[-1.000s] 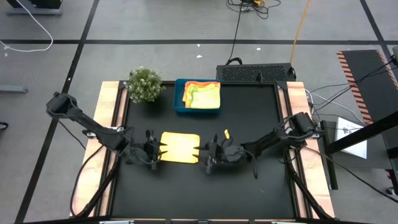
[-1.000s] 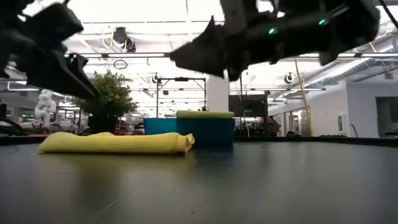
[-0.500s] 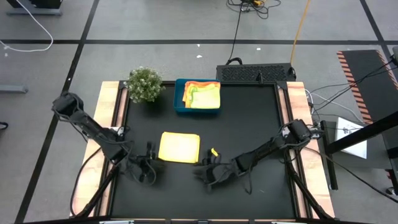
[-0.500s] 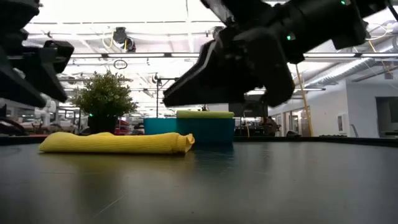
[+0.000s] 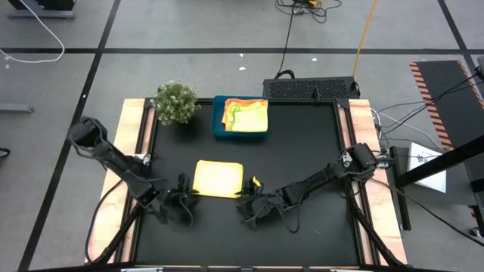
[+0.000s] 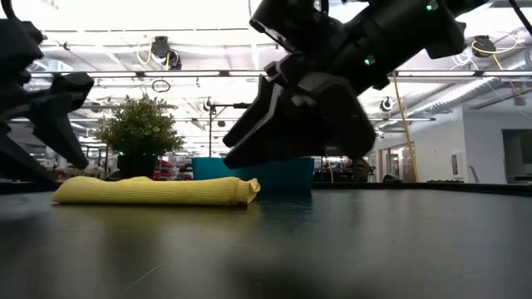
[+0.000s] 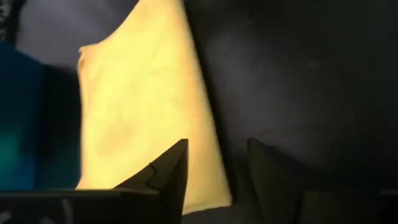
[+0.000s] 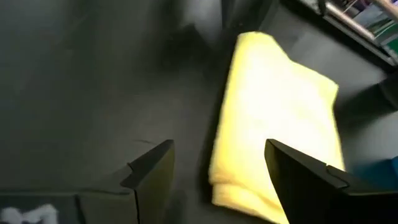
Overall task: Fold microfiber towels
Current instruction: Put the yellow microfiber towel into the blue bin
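Dark fingers on both our arms are parted and hold nothing: the left gripper [image 5: 181, 205] shows a moderate gap in its wrist view, the right gripper [image 5: 249, 210] a wider one. From the left fingers [image 7: 169, 177] the folded yellow towel [image 5: 218, 179] lies just ahead and a bit to one side, its near corner reaching between the tips; from the right fingers [image 8: 152, 167] it sits just ahead too, its rounded folded edge nearest. In the overhead view the towel lies flat on the black desk [image 5: 302, 151] between the two grippers and slightly farther from the front edge than both, long axis roughly side to side; both arms are about equally near, neither touching it. The low view shows it as a low flat bundle [image 6: 154, 190], so we judge this fold done and the same towel still the likely target. Farther back, the blue tray [image 5: 219, 127] holds a stack of towels [image 5: 248, 115], orange, yellow and lime green edges showing. A small plant [image 5: 175, 101] stands just beside the tray.
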Available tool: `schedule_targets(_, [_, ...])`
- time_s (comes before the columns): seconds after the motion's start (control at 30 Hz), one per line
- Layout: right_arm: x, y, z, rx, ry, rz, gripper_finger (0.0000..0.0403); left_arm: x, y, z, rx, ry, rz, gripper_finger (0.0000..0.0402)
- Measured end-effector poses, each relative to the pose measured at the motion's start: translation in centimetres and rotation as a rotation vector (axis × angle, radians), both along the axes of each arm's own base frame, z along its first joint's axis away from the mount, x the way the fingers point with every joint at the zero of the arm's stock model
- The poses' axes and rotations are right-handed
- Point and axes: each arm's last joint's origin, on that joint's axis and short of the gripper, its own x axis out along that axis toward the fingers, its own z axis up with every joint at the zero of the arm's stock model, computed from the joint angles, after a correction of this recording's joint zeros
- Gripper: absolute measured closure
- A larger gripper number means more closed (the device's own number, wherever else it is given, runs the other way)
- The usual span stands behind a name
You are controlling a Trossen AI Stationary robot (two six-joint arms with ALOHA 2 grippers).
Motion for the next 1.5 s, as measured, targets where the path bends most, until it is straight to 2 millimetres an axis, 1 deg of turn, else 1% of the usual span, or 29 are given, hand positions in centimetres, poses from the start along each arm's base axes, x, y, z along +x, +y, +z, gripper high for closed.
schedule_targets(0.23, [0.3,-0.6,0.0,-0.027,-0.003,0.002,0.0164,0.2,0.3,-1.0,0.077,0.032,0.014,0.0162])
schedule_targets(0.3, [0.4,-0.5,-0.4,-0.042,-0.006,0.013,0.0164,0.3,0.2,-1.2,0.082,0.035,0.016,0.0143])
schedule_targets(0.4, [0.7,-0.5,-2.1,-0.067,0.017,0.024,0.0164,0.4,0.2,-1.4,0.081,0.023,0.029,0.0124])
schedule_targets(0.5, [0.8,-0.6,-3.1,-0.077,0.033,0.011,0.0164,0.5,0.1,-1.3,0.069,0.014,0.036,0.0118])
schedule_targets(0.73, [0.9,-1.1,-3.8,-0.124,0.054,-0.024,0.0166,0.5,0.1,-1.3,0.052,0.004,0.048,0.0131])
schedule_targets(0.83, [0.7,-1.3,-4.0,-0.156,0.081,-0.042,0.0176,0.6,0.0,-1.3,0.043,-0.010,0.050,0.0140])
schedule_targets(1.0, [0.7,-1.8,-4.1,-0.182,0.098,-0.060,0.0221,0.9,-0.2,-1.0,0.031,-0.049,0.052,0.0148])
schedule_targets(1.27, [0.7,-2.0,-4.2,-0.184,0.101,-0.064,0.0310,1.0,-0.2,-0.9,0.045,-0.065,0.045,0.0142])
schedule_targets(1.43, [0.8,-2.2,-3.6,-0.104,0.063,-0.125,0.0377,1.0,-0.2,-0.9,0.056,-0.073,0.052,0.0142])
schedule_targets(1.5, [0.8,-2.4,-3.2,-0.079,0.051,-0.148,0.0395,1.0,-0.2,-0.9,0.062,-0.072,0.049,0.0142])
